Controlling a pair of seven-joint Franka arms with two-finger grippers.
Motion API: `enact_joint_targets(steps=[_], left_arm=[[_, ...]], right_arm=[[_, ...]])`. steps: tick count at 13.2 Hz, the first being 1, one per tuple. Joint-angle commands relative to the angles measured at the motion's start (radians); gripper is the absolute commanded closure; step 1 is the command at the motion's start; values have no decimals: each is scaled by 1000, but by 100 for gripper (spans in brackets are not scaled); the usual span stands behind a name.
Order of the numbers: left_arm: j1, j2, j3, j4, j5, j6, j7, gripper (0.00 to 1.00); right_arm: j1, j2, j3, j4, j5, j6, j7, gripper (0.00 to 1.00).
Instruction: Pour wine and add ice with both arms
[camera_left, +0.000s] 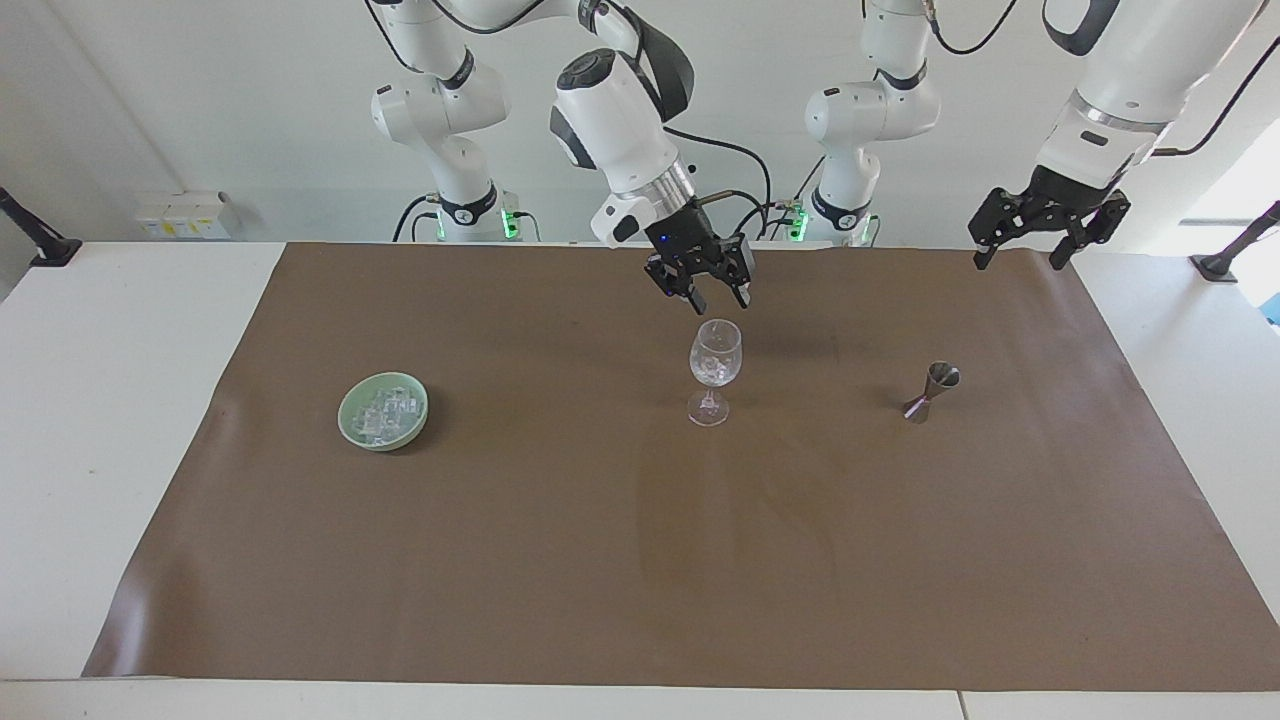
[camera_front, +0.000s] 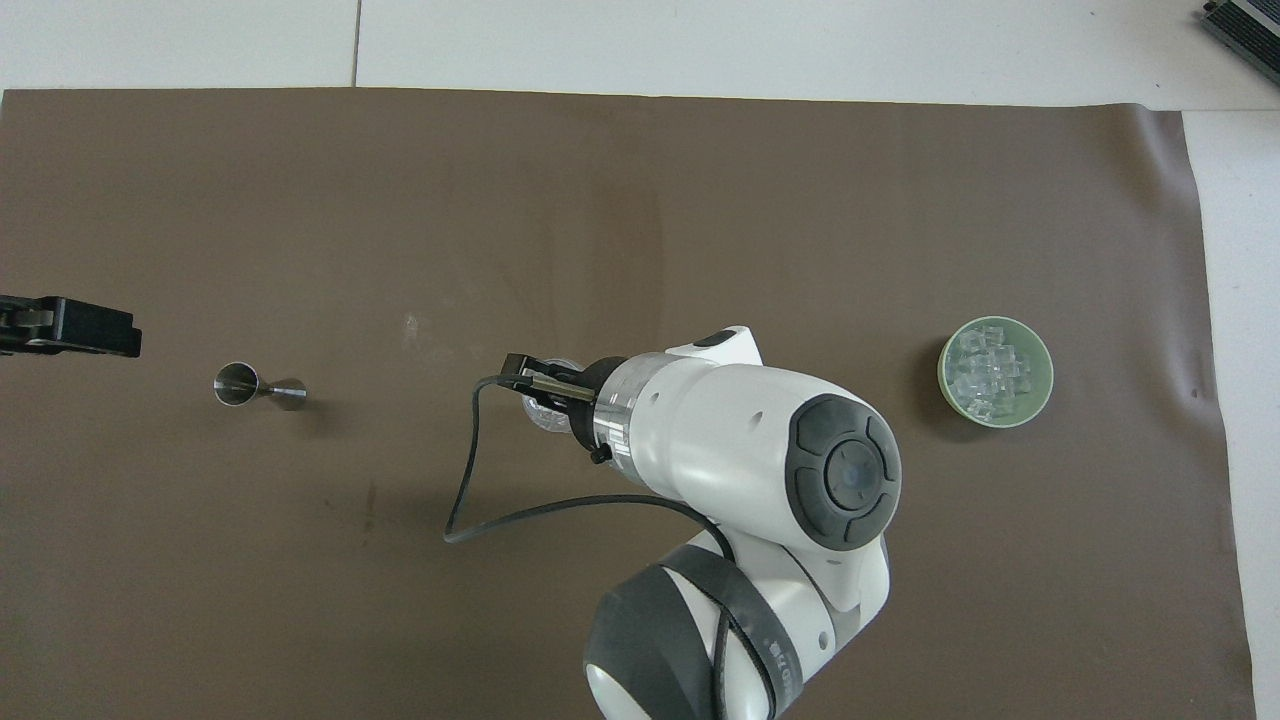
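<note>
The right gripper (camera_left: 720, 300) hangs over the glass (camera_left: 715, 368), fingers spread and empty. Ice (camera_left: 712, 372) lies in the glass; more fills the bowl (camera_left: 383, 411) toward the right arm's end of the desk (camera_left: 560, 560). The left gripper (camera_left: 1020, 255), fingers apart, waits above the desk's edge near the jigger (camera_left: 932, 391).

I count 2 arms (camera_left: 620, 110), 1 wine glass (camera_left: 715, 372), 1 jigger (camera_left: 932, 391), 1 bowl (camera_left: 383, 411) w/ ice (camera_front: 990, 370), too many to count.

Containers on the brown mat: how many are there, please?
3. The green bowl of ice stands toward the right arm's end, the wine glass in the middle under the right gripper, the metal jigger toward the left arm's end.
</note>
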Motion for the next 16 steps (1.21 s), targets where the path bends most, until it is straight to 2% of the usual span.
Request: enact_joint_targets(steps=[1,3,5,6,7,9,12,16], left_arm=[[-47,-11,18,0,-4,-22,9,0],[-66,-22,27,-25,-2,-17,11,0],[-132,-24,97,-31,-2,-17,12,0],[-129,-22,102,-25,-2,-25,12,0],[-118,-24,101,-26,-4,-26,12,0],[-78,-31,79,-32,-5,-17,17,0],[-77,-31,79,-38,-5,-17,14,0],[-89,-31,79,-38,-5,-14,11,0]], right_arm=[[-4,15,5,16,-21,15,23,28],[-5,12,5,13,-22,5,23,26],[-10,-6,1,2,-25,-5,23,19],[-14,-27,-1,-9,-25,-14,23,7],[-28,-47,-2,-21,-25,-37,21,0],[-74,-115,-2,-50,-41,-112,-6,0],[-152,-216,-2,-72,-85,-279,-81,0],[-235,-310,-2,-73,-212,-502,-164,0]])
